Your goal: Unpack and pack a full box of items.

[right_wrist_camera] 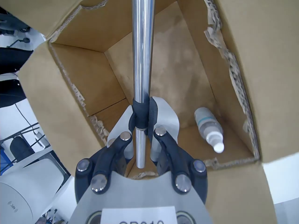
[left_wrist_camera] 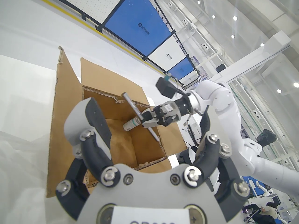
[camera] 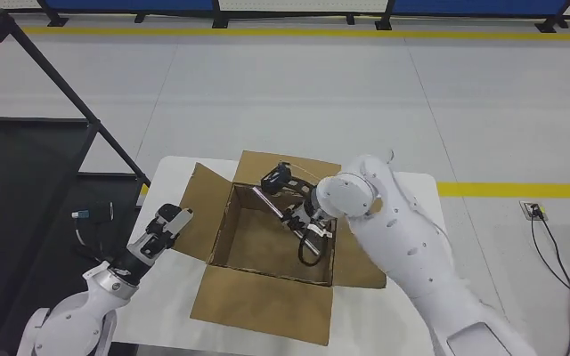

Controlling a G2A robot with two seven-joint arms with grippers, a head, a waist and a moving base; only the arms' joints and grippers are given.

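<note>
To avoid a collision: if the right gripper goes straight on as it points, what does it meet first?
Probably the inside of the cardboard box, floor or wall; depth is unclear. The right gripper, shut on the metal rod, points into it, and the bottle lies off to one side.

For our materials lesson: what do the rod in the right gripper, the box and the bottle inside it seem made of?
The metal rod looks like polished steel or chrome: mirror-like streaks. The cardboard box is brown corrugated board, matte: fluted torn edges. The spray bottle seems translucent plastic with a white nozzle.
</note>
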